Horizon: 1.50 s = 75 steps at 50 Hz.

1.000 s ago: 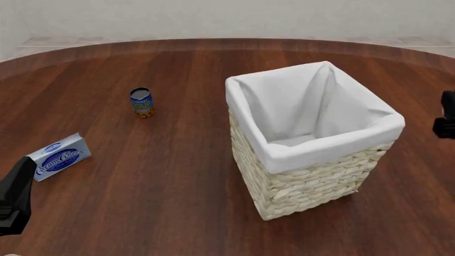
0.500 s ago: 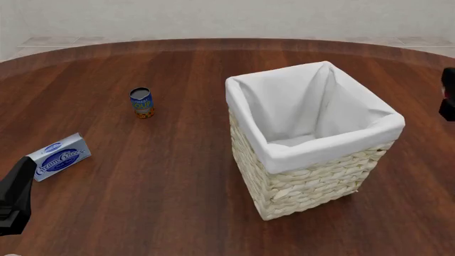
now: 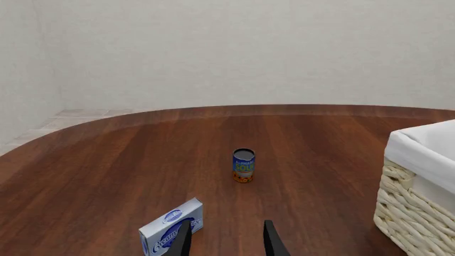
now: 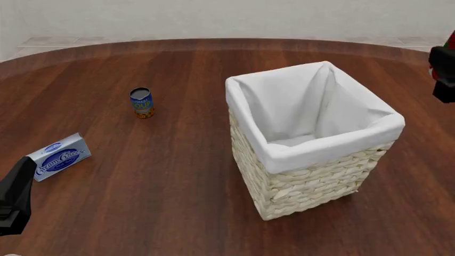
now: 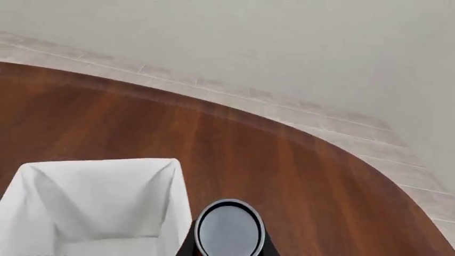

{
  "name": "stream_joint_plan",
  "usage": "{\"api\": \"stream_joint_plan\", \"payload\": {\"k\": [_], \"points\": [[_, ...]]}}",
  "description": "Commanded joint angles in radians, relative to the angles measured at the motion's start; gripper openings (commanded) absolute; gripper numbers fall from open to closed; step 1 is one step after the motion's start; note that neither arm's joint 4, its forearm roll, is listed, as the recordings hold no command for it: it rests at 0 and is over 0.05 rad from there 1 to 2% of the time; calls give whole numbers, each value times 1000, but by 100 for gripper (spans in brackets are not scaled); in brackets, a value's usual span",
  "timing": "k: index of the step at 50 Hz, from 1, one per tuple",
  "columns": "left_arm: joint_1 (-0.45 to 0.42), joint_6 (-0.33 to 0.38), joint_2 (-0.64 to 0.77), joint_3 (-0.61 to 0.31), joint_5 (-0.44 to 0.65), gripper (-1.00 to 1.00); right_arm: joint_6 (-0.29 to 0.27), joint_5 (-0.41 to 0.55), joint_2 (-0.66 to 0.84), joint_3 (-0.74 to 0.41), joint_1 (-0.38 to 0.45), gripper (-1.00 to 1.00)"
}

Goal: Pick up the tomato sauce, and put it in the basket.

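my right gripper (image 5: 229, 246) is clamped on the tomato sauce (image 5: 229, 228), lifted at the front view's right edge; it's not yet over the basket (image 4: 313, 160). my left gripper (image 3: 226, 240) hangs open.

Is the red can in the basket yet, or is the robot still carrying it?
Not yet. The pick-up looks done: the right gripper holds the tomato sauce up in the air, near the basket but beside its rim rather than over the opening. Nothing shows inside the white lining. Left to do: bring the can over the opening and let go. The left gripper sits open and unused.
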Motion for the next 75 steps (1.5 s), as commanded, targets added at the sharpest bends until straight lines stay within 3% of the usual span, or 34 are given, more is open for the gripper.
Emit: {"api": "stream_joint_plan", "payload": {"k": [1, 30, 75], "points": [[0, 0, 0, 0, 0, 100, 17, -3, 39, -35, 47, -100], [0, 0, 0, 0, 0, 100, 38, -78, 207, -104, 170, -100], [0, 0, 0, 0, 0, 100, 80, -258, 444, -67, 305, -100]]}}
